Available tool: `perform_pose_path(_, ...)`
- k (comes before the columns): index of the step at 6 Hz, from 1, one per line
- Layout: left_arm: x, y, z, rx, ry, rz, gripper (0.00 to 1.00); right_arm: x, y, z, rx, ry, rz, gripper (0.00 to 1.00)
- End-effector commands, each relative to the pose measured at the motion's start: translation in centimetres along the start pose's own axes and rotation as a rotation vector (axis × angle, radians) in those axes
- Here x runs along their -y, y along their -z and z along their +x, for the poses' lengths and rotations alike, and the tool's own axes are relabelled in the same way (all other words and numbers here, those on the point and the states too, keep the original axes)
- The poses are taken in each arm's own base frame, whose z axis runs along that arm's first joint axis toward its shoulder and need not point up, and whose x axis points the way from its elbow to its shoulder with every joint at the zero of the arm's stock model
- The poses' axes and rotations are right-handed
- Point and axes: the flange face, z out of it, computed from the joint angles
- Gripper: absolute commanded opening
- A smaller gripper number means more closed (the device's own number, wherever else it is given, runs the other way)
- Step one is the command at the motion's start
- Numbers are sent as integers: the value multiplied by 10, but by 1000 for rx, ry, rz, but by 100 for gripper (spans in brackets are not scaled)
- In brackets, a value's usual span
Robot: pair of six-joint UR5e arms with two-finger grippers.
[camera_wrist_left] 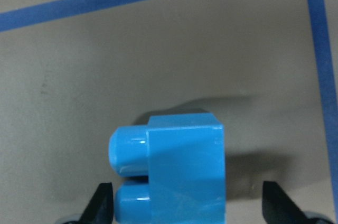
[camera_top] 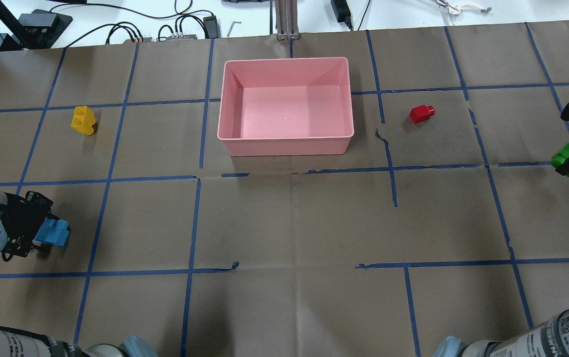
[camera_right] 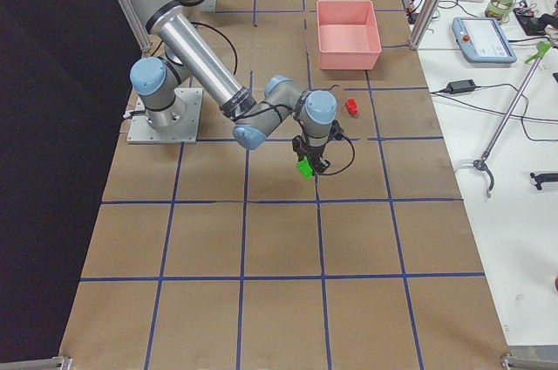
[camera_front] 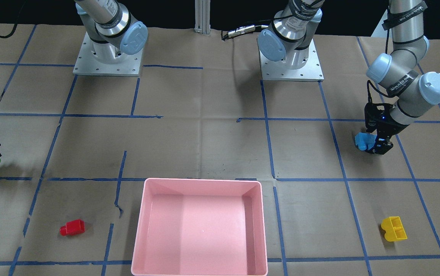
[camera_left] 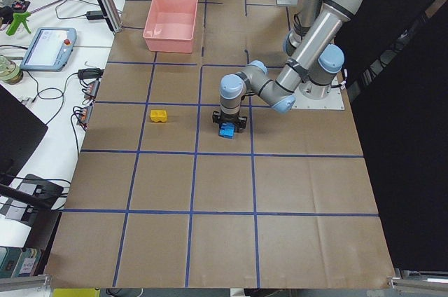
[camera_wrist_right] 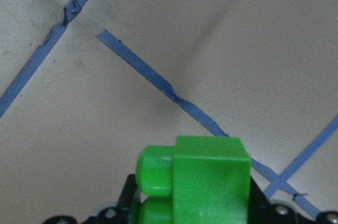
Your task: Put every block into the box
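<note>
My left gripper is low over the table at its left end, open around the light-blue block. One finger is at the studs and the other stands clear of the block's far side. At the right end my right gripper is shut on the green block, held above the paper with its shadow below. The yellow block lies left of the pink box. Right of the box lies the red block. Nothing is inside the box.
Brown paper with a blue tape grid covers the table. Both arm bases stand on the robot's side. Cables and devices lie beyond the far edge, behind the box.
</note>
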Motion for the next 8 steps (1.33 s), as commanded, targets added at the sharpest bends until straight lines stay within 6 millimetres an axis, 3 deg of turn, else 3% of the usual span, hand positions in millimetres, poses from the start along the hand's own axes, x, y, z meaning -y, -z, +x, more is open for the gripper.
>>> perform_pose_path(1, -1, 8, -1, 11, 7, -13, 12, 34, 74, -20, -21, -8, 33, 37)
perform_pose_path(2, -5, 21, -6, 24, 15, -38, 8, 65, 118, -34, 10, -73, 26, 37)
perform_pose_path(4, -22, 48, -29, 27, 66, 35, 1, 119, 172, -62, 53, -135, 6, 37)
perform_pose_path(5, -24, 51, -34, 31, 64, 59, 0, 124, 176, -67, 68, -166, -2, 37)
perform_pose_path(6, -15, 69, -48, 53, 53, 30, 0, 135, 177, -77, 70, -182, 0, 38)
perform_pose_path(7, 10, 99, -87, 42, 71, 40, 0, 157, 184, -94, 58, -206, 2, 38)
perform_pose_path(8, 40, 146, -141, 10, 143, 62, 0, 165, 186, -101, 56, -217, 4, 38)
